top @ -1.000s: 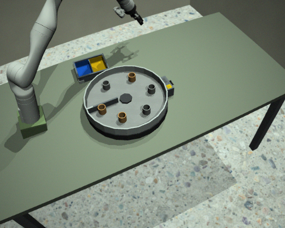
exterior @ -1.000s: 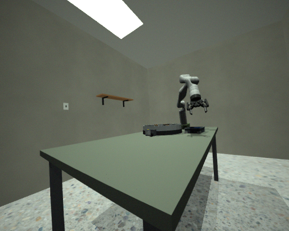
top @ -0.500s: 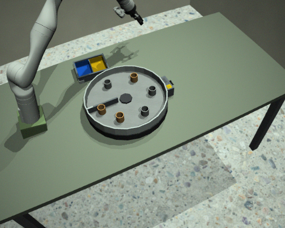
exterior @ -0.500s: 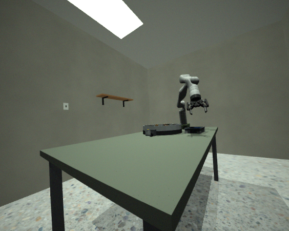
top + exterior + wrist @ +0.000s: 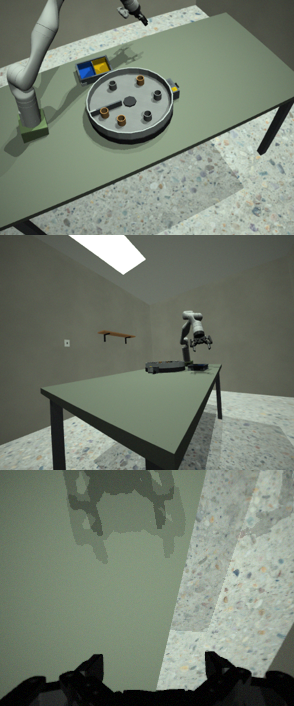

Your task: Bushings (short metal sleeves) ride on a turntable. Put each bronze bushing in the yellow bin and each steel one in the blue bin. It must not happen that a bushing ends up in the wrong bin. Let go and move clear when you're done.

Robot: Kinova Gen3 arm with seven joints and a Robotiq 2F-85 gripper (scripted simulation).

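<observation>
The turntable (image 5: 130,135) (image 5: 171,366) carries three bronze bushings and three steel ones, all upright. One bronze bushing (image 5: 140,80) is at the back, another bronze bushing (image 5: 104,113) is beside the divider bar, and a third bronze bushing (image 5: 121,120) is at the front. One steel bushing (image 5: 112,85) is at the back left, another steel bushing (image 5: 157,95) at the right, a third steel bushing (image 5: 147,116) at the front right. The blue bin (image 5: 86,71) and yellow bin (image 5: 100,66) show nothing inside. My gripper (image 5: 146,24) (image 5: 201,349) (image 5: 153,664) is open and empty, high above the table's back edge.
A dark divider bar (image 5: 109,107) runs from the turntable's rim toward its hub (image 5: 129,101). A grey box (image 5: 175,92) with a yellow patch adjoins the turntable's right side. The two bins share a dark tray touching or nearly touching the rim. The table (image 5: 211,74) (image 5: 149,393) extends to the right.
</observation>
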